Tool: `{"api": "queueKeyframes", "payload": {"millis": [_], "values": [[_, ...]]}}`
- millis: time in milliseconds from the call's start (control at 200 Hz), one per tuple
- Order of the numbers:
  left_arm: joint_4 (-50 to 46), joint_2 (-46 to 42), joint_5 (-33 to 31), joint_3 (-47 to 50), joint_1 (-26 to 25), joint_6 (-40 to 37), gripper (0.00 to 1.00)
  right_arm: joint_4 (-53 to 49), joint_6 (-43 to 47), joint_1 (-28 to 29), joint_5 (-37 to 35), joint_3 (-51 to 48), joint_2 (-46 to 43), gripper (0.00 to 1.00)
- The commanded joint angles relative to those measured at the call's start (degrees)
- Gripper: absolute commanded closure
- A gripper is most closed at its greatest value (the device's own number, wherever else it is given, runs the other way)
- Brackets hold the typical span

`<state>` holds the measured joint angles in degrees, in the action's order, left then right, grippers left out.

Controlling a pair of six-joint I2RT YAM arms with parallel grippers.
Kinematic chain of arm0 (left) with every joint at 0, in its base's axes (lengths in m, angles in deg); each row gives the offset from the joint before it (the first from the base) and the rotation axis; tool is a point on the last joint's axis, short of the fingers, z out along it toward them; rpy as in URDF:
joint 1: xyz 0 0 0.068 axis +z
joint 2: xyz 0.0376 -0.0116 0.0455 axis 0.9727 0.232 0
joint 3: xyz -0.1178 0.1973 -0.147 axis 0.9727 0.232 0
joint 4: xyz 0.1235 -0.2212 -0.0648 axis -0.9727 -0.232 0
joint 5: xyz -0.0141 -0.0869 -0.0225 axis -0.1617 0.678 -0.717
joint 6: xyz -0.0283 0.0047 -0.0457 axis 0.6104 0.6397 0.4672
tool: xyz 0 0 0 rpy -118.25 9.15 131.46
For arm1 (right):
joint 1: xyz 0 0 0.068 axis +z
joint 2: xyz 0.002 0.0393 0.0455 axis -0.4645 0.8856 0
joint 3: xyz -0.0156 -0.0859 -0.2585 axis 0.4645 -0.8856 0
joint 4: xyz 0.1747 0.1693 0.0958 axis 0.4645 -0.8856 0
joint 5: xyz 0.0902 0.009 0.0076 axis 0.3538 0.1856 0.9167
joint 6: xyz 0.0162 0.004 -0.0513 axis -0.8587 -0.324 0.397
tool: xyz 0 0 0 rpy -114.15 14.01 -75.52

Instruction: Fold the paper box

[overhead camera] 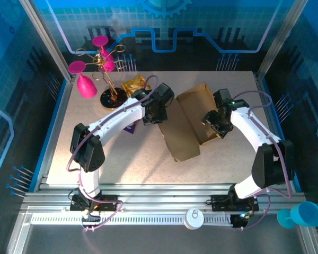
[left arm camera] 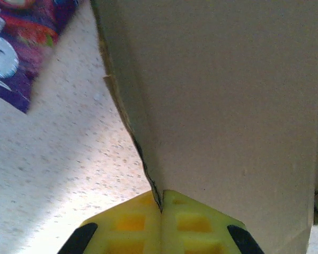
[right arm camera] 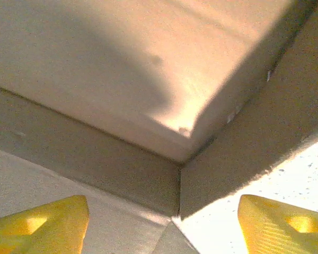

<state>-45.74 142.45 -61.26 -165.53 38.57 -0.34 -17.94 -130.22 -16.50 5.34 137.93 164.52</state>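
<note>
Built alike: left arm (overhead camera: 116, 123) and right arm (overhead camera: 248, 126) in glossy white link shells, with bulky black housings at shoulder, elbow and wrist. Bolted to flat black base plates (overhead camera: 93, 201), with thin mauve-grey cables (overhead camera: 69, 159) looped loosely alongside the links and down to the bases. Tipped with bright yellow plastic: left fingers (left arm camera: 193, 225) moulded with square pockets and flanked by black edges, right fingers (right arm camera: 286, 222) wedge-shaped, finely ridged, each with a hollow in its face.

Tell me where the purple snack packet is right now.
In the overhead view, the purple packet lies on the table left of the cardboard box, partly beneath the left arm.
</note>
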Motion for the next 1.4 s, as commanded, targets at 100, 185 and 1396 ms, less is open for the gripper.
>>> {"api": "queueKeyframes", "payload": {"millis": [100,185,1396], "values": [[-13.0,4.45,-3.13,-13.76,0.58,-15.87,1.0,-1.59,-8.13,1.73,4.03,-2.02,-5.71,0.2],[-17.6,7.59,-5.31,-19.78,0.53,-19.66,1.0,-2.07,-9.5,2.25,3.41,-1.66,-8.04,0.23],[15.96,2.74,-21.76,-17.62,-5.26,-85.73,1.0,52.16,73.72,-10.02,35.89,-6.63,-5.66,0.29]]}}
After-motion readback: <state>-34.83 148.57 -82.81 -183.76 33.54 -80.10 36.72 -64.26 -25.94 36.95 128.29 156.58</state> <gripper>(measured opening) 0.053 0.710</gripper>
